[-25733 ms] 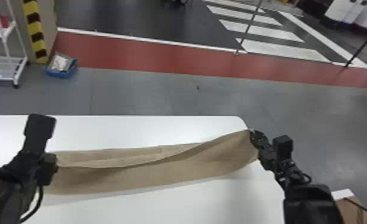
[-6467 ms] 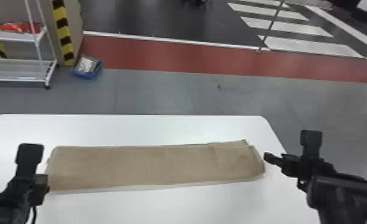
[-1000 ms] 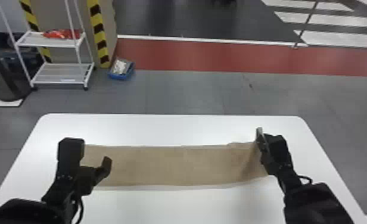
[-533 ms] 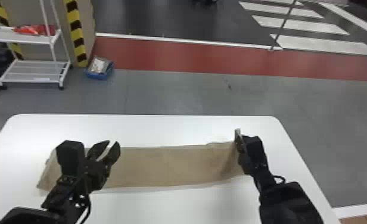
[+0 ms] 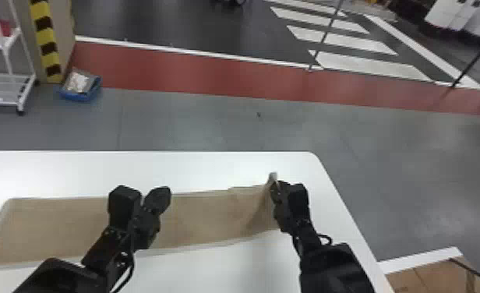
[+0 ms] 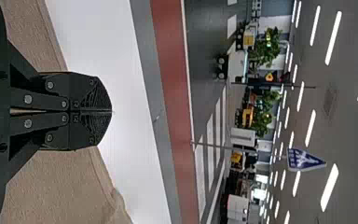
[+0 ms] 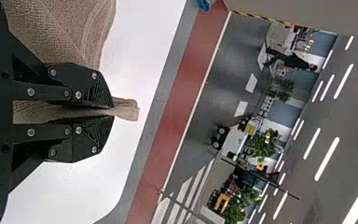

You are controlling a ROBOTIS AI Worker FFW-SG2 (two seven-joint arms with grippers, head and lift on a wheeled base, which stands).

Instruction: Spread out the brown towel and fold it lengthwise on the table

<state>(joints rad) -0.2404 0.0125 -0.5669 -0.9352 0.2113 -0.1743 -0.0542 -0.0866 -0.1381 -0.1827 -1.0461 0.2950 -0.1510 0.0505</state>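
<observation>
The brown towel is seen laid on the white desk as a long, narrow strip extended from left to right, with layered edges at its left end. The left gripper is positioned above the strip, between its two ends; in the left wrist view its fingers are pressed together, tip against tip. The right gripper is located at the towel's right end, near the desk's right edge. In the right wrist view, brown cloth is pinched between its fingers, and a short fold is projected past the fingertips. The cloth beside this grip is drawn up into a crease. Beyond the desk, a white rack is placed at far left, with a yellow-and-black striped post and a blue container to its right. The far floor is crossed by a red band, behind which white stripes are painted toward the right. A blue triangular sign with white markings is shown in the left wrist view.
</observation>
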